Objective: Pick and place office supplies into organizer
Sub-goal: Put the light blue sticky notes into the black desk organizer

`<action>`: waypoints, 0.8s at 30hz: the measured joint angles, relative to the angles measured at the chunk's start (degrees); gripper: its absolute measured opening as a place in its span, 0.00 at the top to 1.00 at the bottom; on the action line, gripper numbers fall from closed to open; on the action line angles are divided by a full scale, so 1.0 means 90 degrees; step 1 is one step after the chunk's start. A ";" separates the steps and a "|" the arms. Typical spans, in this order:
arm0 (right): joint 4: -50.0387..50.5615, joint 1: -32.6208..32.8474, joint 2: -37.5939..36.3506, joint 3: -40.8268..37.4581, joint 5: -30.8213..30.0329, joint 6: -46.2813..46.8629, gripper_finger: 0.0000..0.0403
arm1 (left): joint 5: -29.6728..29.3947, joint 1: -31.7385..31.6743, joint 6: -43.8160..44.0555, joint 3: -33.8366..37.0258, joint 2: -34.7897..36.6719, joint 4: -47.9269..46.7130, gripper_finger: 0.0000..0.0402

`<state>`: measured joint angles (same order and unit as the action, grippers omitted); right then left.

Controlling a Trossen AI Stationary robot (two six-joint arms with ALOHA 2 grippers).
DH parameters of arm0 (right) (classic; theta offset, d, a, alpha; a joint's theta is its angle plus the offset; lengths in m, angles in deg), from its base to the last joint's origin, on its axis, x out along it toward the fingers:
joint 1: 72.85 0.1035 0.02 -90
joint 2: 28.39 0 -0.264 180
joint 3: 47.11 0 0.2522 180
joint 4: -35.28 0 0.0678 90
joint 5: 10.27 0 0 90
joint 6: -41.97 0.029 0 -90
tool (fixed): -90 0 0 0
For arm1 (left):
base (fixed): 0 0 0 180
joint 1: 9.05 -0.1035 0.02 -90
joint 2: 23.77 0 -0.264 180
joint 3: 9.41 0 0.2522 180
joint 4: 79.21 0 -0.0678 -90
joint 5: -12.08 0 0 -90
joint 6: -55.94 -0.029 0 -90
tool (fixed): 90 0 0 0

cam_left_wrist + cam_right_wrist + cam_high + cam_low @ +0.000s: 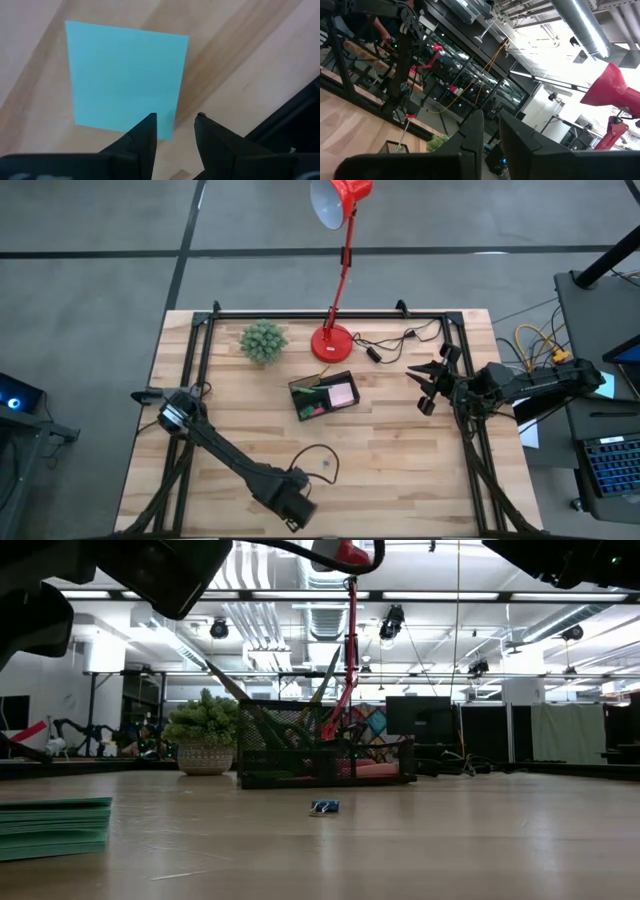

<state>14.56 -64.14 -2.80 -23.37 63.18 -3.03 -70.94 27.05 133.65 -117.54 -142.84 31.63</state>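
From above, the black rectangular mesh organizer [323, 396] is seen near the middle of the light wooden slatted table [400, 470], just in front of the round base of the red desk lamp [334, 340] and beside the small green spiky plant [263, 341]. A pink sticky-note pad [341, 393] and greenish items lie inside it.

The left gripper [292, 508] is placed low at the table's near edge. What lies under it is hidden in the high view; only the left wrist view shows a pale blue square sticky-note pad [125, 80] flat on the wood, with the two dark fingers [145, 137] poised over its nearer edge, a narrow gap between them and nothing held. The low view shows that pad as a thin greenish stack [52, 828] at its side, and a small blue object [324, 807] on the bare wood in front of the organizer, too small to identify.

The right gripper [428, 385] is held above the table's right side, well apart from the organizer. In the right wrist view [490, 131] its fingers are seen nearly together, empty, against the room.

Open wood is seen between the organizer and the near edge.
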 joint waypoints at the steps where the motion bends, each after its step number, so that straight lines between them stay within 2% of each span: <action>1: 0.0000 -0.0002 0.0000 0.0000 0.0000 0.0000 0.87 | 0.0003 0.0000 0.0000 0.0000 -0.0026 0.0045 0.71; 9: 0.0046 0.0000 0.0000 0.0000 -0.0002 0.0000 0.87 | -0.0159 0.0034 0.0000 0.0104 -0.0087 0.0006 0.71; 24: 0.0098 0.0000 0.0000 0.0000 -0.0002 0.0000 0.87 | -0.0063 0.0032 -0.0170 0.0175 -0.0379 0.0028 0.71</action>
<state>15.44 -64.14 -2.80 -23.37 63.15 -3.03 -71.51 27.33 132.12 -115.97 -146.25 31.88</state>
